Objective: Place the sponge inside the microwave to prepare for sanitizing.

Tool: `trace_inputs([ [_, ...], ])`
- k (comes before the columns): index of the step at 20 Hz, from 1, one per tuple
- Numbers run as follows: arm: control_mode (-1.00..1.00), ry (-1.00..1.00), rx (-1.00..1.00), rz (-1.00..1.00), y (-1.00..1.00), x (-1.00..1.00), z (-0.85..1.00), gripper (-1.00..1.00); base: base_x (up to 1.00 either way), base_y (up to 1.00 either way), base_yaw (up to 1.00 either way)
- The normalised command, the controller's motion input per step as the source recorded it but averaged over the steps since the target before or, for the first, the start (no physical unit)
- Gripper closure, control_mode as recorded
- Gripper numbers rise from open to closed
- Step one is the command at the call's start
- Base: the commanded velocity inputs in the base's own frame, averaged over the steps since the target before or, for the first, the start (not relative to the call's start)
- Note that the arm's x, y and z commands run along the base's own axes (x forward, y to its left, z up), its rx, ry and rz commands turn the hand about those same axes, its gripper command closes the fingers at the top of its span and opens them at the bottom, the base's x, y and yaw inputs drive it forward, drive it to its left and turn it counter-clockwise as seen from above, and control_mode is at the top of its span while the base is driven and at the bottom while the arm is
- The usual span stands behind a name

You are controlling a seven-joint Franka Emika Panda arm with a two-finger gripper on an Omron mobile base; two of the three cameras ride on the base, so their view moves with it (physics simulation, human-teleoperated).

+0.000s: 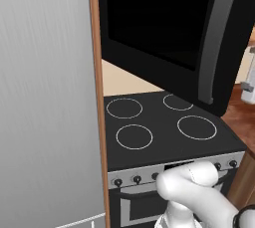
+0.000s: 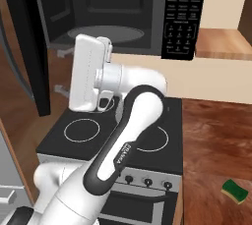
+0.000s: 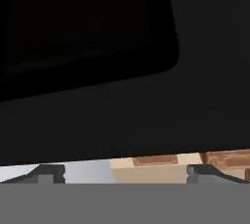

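The sponge (image 2: 235, 190), a small yellow block with a green top, lies on the wooden counter (image 2: 216, 135) to the right of the stove, far from my hand. The black microwave (image 2: 113, 8) hangs above the stove with its door (image 2: 22, 47) swung wide to the left, so the grey turntable (image 2: 106, 33) shows inside. My gripper (image 2: 62, 70) is open and empty, held level just below the cavity and pointing at the inner face of the door. In the hand view my gripper (image 3: 125, 173) faces the dark door (image 3: 97, 71) at close range.
A black four-ring stove (image 2: 83, 130) sits under the microwave, with knobs along its front. The keypad panel (image 2: 183, 15) is at the microwave's right. A tall grey panel (image 1: 45, 97) fills the left side. The door's grey bar handle (image 1: 221, 38) juts out over the stove (image 1: 164, 127).
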Motion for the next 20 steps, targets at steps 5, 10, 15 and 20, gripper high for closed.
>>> trace_inputs([
  [5, -1.0, -0.24, -0.01, 0.39, 0.01, 0.26, -0.1, -1.0, 0.0, 0.0, 0.0],
  [10, -1.0, -0.22, -0.05, 0.2, 0.05, 0.29, -0.03, -1.0, 0.0, 0.0, 0.0],
  [15, -1.0, -0.05, -0.05, 0.01, 0.01, 0.28, -0.01, -1.0, 0.0, 0.0, 0.0],
  [20, -1.0, -0.04, -0.1, -0.02, 0.05, 0.22, -0.11, -1.0, 0.0, 0.0, 0.0],
])
